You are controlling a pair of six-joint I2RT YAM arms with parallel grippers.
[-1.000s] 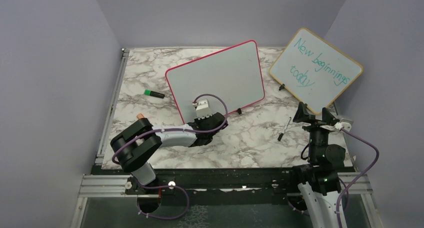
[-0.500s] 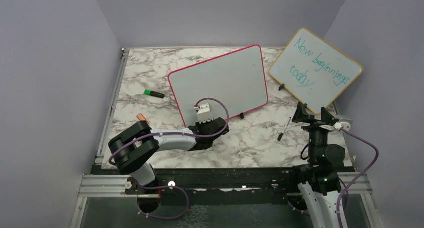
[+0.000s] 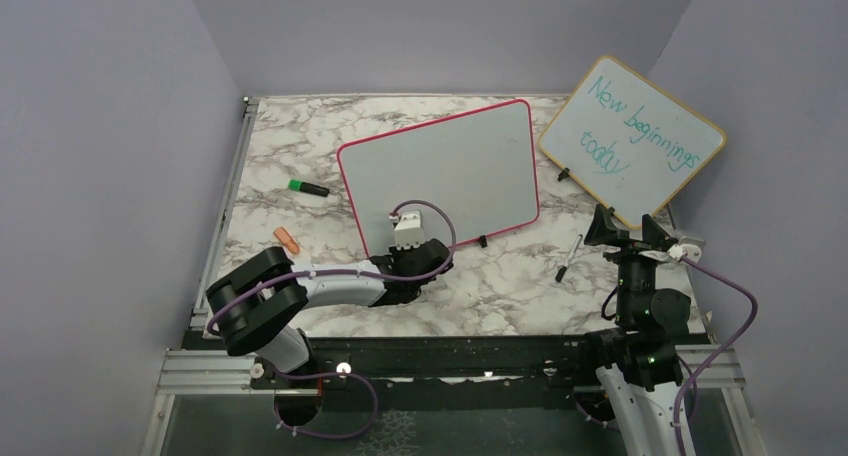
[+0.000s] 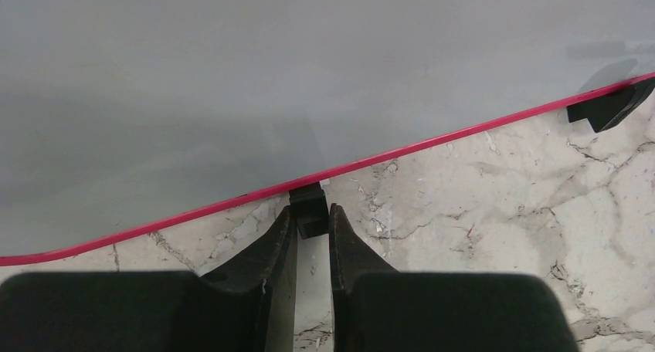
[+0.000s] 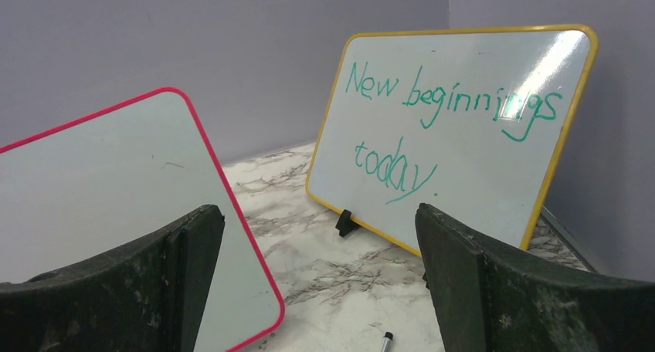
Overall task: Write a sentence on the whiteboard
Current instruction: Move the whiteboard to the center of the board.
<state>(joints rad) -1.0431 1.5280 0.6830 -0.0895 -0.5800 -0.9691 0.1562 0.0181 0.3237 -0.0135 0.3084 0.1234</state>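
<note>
Currently the whiteboard [image 3: 440, 171] is standing propped near the middle of the table [image 3: 500, 286]. It is leaning back with a plain face, and its left bottom corner is sitting nearer the arms than its right.

Left fingers [image 4: 287, 230] are reaching in at the board's 7 o'clock. They are almost closed and are pinching the black foot [image 4: 307, 199] under the pink-red bottom edge. A second foot [image 4: 610, 105] is showing further along that edge.

Right fingers [image 3: 628, 238] are hovering at the board's 4 o'clock, near the table's right edge. They are spread fully wide and holding nothing.

A black marker [image 3: 568, 259] is lying on the table between the board and the right arm, touching neither. A yellow-framed board [image 3: 632, 141] with teal writing is leaning at 2 o'clock, apart from the whiteboard. A green marker [image 3: 308, 188] is lying at 9 o'clock, and a small orange piece [image 3: 288, 240] at 8 o'clock.
</note>
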